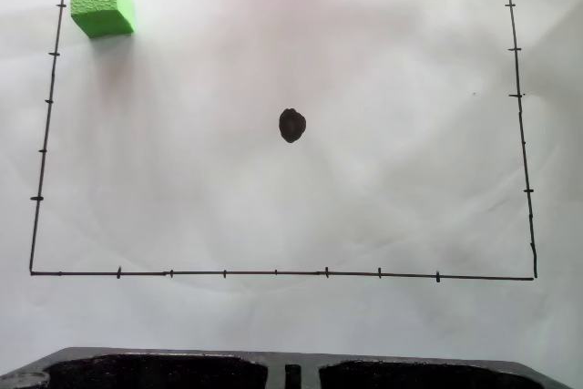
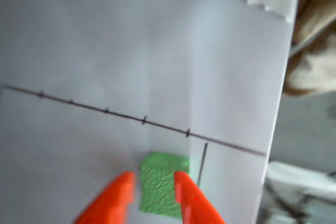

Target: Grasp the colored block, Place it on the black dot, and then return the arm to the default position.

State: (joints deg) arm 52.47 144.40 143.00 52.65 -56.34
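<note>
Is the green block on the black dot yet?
No. In the fixed view the green block sits at the drawn frame's top-left corner, well apart from the black dot.

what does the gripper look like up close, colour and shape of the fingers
In the wrist view the gripper has two bright orange-red plastic fingers, smooth and matte, broad at the bottom edge and tapering to blunt tips. No markings or cables are visible on them.

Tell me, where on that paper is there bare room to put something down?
Nearly everywhere inside the drawn border: the white paper is bare around the black dot, out to the right and bottom lines. The one crowded spot is the fixed view's top-left corner, where the green block sits.
</note>
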